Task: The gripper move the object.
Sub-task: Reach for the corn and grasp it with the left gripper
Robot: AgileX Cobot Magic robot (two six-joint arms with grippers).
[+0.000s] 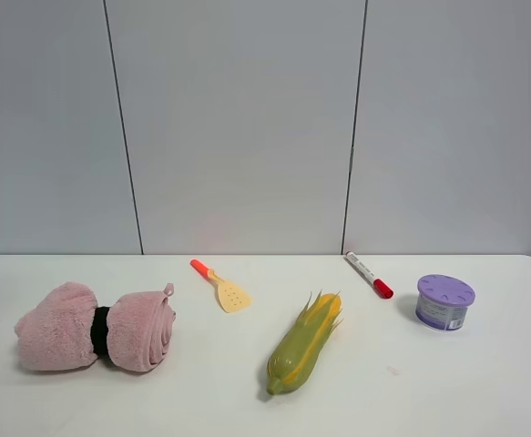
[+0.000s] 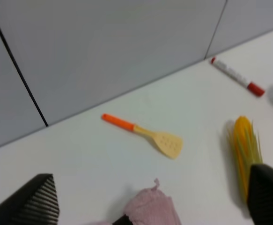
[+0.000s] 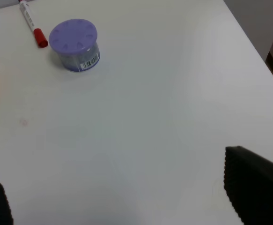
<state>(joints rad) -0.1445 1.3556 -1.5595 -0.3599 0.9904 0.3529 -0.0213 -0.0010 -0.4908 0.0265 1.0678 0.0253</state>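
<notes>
Corn (image 1: 303,346): centre, near, untouched.
Left gripper (image 2: 150,199): wide, empty.
Right gripper (image 3: 124,197): wide, empty.
Risk: its taper may slip from a pinch.

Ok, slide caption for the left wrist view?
Open black gripper facing pink rolled towel, orange-handled yellow spatula and green-husked toy corn.

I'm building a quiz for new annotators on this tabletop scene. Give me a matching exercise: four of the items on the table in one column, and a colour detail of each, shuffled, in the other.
Things:
1. rolled towel
2. spatula
3. toy corn
4. round container

Details:
a. purple lid
b. orange handle
c. black band around its middle
d. green husk

Pairs: 1-c; 2-b; 3-d; 4-a
</notes>
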